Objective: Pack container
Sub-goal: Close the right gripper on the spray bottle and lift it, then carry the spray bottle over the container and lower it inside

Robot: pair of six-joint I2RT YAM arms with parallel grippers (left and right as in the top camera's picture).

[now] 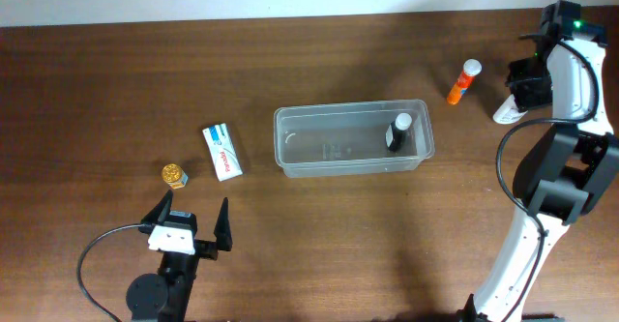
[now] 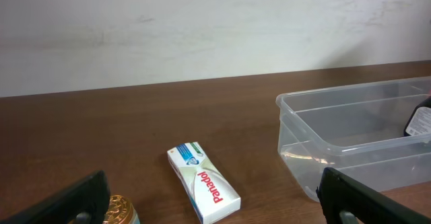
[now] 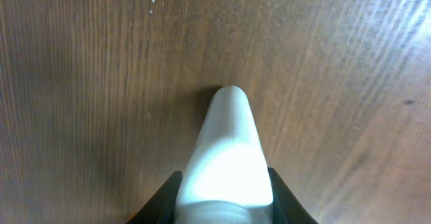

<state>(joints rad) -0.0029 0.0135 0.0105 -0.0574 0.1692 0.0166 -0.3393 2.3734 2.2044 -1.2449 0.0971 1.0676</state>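
Held at its wide end by our right gripper (image 3: 225, 190), jaws closed on it, the white tube (image 3: 227, 143) could slip during the long carry to the container (image 1: 353, 164) at mid-table, while our left gripper (image 1: 195, 204) stands wide open.

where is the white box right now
Overhead, the white box lies left of the container, just right of the small gold jar.

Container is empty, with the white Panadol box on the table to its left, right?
Not empty: the overhead view shows a dark, white-capped bottle inside the container at its right end. The white Panadol box is on the table to its left.
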